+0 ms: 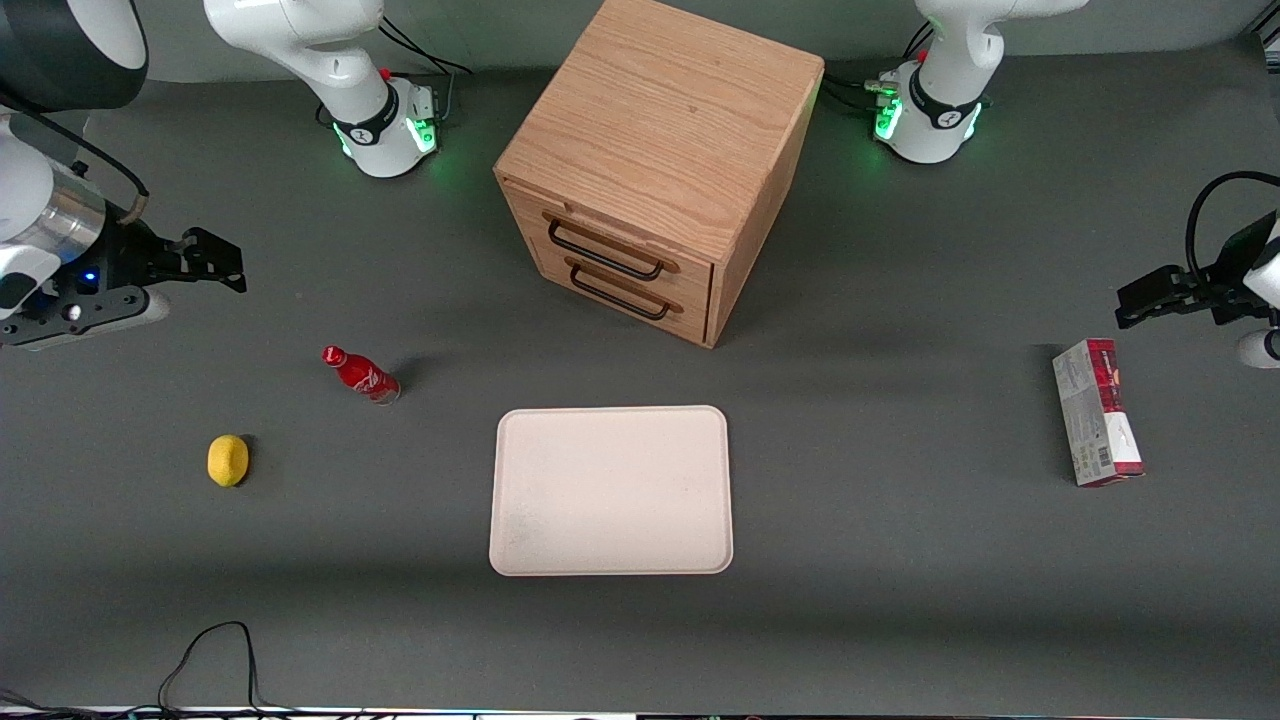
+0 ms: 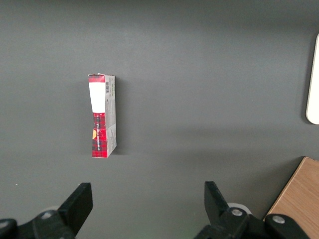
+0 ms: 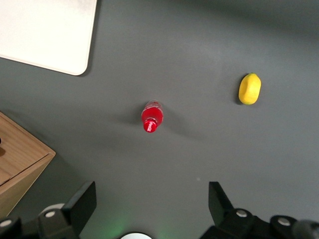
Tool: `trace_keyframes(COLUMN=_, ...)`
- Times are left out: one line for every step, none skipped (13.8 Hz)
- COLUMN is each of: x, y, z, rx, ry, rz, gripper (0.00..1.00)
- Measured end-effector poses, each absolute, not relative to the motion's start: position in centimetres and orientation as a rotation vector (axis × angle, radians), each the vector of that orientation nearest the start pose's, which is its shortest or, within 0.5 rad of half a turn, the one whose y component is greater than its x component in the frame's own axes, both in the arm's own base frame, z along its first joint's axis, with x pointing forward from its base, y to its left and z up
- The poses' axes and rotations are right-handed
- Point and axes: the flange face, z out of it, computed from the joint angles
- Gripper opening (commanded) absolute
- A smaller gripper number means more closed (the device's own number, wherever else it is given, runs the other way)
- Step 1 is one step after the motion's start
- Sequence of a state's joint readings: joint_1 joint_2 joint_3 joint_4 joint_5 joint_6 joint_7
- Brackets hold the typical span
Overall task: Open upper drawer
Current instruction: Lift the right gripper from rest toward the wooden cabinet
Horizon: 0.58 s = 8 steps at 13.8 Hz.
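Observation:
An oak cabinet stands at the middle of the table, farther from the front camera than the tray. Its upper drawer is closed, with a thin black wire handle; the lower drawer under it is closed too. My gripper hangs high at the working arm's end of the table, far from the cabinet. It is open with nothing between its fingers. A corner of the cabinet shows in the right wrist view.
A red bottle and a yellow lemon lie below my gripper. A pale tray sits nearer the front camera than the cabinet. A red and white box lies toward the parked arm's end.

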<state>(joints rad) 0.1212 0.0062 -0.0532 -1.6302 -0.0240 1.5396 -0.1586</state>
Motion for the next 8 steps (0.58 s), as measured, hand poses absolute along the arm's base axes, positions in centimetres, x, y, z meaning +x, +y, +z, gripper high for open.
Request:
trace_keyframes(x=54.94, y=3.11, z=59.19, rx=-3.139, ry=-0.347, rz=0.151, gripper=1.00)
trace_keyframes(x=54.93, y=2.77, z=59.26, rx=-3.139, ry=-0.337, rz=0.153, gripper=1.00)
trace_keyframes(x=54.93, y=2.53, z=59.36, rx=-3.140, ry=-0.330, rz=0.153, gripper=1.00)
trace_keyframes(x=54.94, y=2.47, z=59.48, rx=-3.140, ry=-0.328, rz=0.149, gripper=1.00)
trace_keyframes(x=54.95, y=2.47, z=59.59, rx=-3.140, ry=-0.328, rz=0.146, gripper=1.00)
trace_keyframes(x=54.96, y=2.48, z=59.66, rx=-3.141, ry=-0.329, rz=0.144, gripper=1.00)
trace_keyframes(x=54.94, y=2.51, z=59.67, rx=-3.140, ry=-0.329, rz=0.147, gripper=1.00)
trace_keyframes(x=54.89, y=2.55, z=59.61, rx=-3.139, ry=-0.331, rz=0.157, gripper=1.00)
